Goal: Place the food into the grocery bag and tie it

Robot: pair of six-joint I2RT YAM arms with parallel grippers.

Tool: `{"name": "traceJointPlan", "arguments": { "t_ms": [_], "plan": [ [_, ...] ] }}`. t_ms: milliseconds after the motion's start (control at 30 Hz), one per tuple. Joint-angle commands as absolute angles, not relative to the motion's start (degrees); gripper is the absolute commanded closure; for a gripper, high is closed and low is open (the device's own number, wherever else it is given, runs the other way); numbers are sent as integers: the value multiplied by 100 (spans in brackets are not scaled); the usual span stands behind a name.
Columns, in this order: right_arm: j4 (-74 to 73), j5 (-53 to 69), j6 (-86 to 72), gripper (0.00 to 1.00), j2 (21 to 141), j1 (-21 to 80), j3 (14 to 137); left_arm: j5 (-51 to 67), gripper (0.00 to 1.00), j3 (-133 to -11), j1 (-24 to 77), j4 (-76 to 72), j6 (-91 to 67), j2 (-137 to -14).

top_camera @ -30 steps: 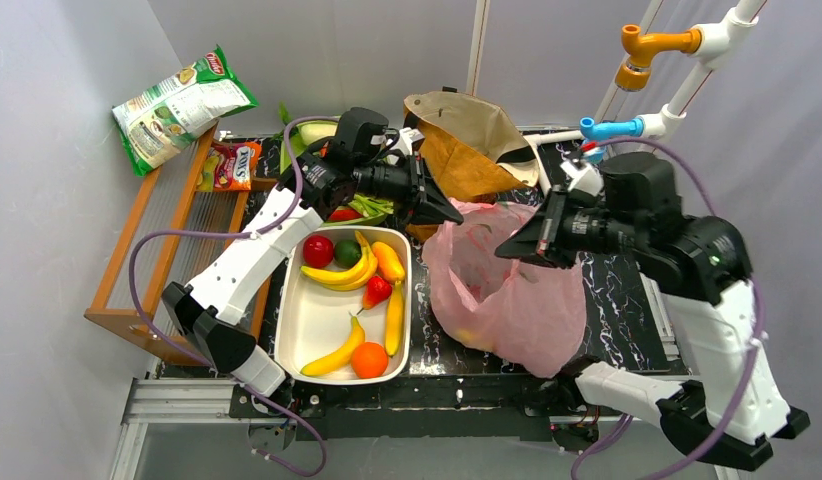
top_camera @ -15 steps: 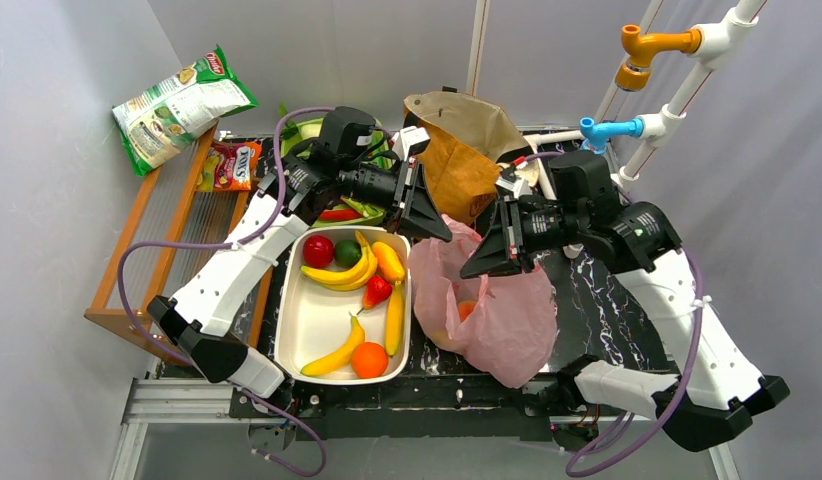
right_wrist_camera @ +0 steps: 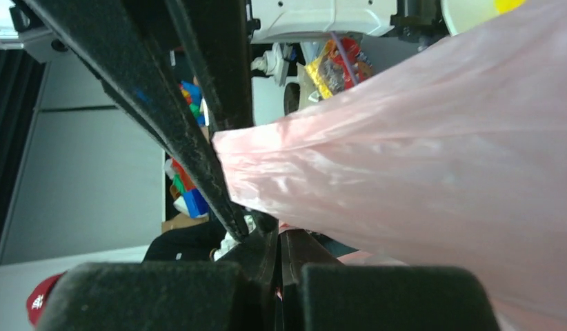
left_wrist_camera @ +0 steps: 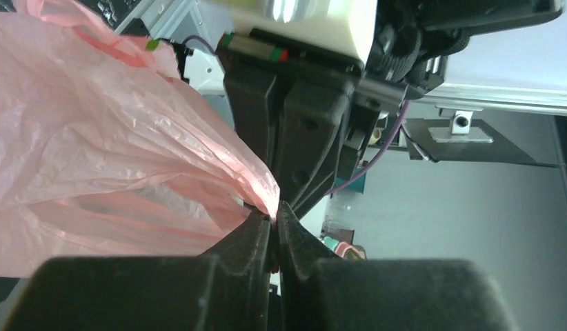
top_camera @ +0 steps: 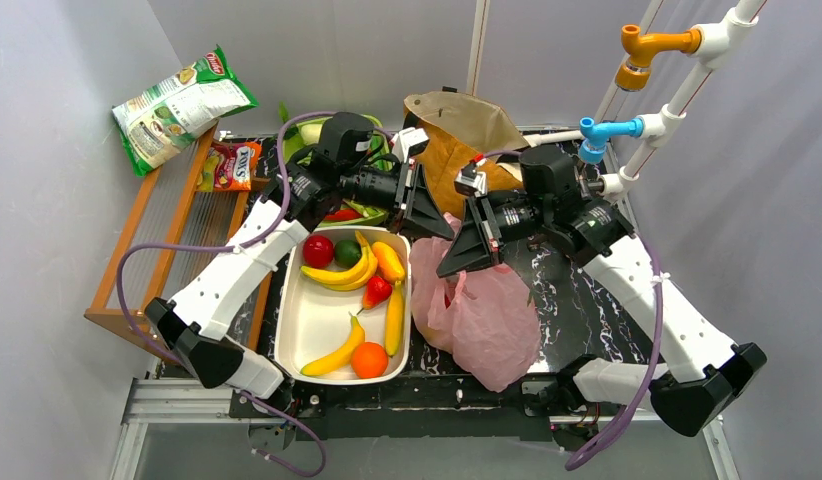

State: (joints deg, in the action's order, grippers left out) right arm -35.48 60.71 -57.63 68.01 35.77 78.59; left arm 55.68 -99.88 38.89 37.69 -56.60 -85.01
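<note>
The thin translucent pink plastic grocery bag [top_camera: 492, 325] sits on the black marbled desk [top_camera: 572, 320] at centre frame, right of the white oblong tray [top_camera: 312, 320]. The left end effector [left_wrist_camera: 274, 219] is loosening its grip on a gathered peak of film, and the right end effector [right_wrist_camera: 278, 236] pinches another. They meet above the bag mouth, likely to cross the handles for tying, though yellow toy bananas [top_camera: 339, 275] lie in the tray.
</note>
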Motion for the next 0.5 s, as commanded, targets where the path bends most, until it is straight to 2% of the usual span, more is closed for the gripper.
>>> {"name": "traceJointPlan", "arguments": {
  "t_ms": [0, 67, 233, 367, 467],
  "plan": [
    [-2474, 6775, -5916, 99, 6706, 3630, 7498, 5661, 91, -9176, 3870, 2016, -6611, -8031],
    [-2186, 6850, -6024, 99, 6632, 3621, 7222, 5877, 87, -8801, 3868, 1488, -6879, -7982],
    [-1333, 7037, -6495, 99, 6551, 3621, 6656, 5813, 70, -8451, 3872, 1560, -6596, -7745],
    [-1230, 7152, -6498, 99, 6623, 3620, 6583, 5746, 45, -8724, 3834, 2385, -5820, -7705],
    [-1231, 7230, -6470, 99, 6677, 3623, 6608, 5636, 36, -8815, 3678, 2944, -5381, -7589]
  ]
}}
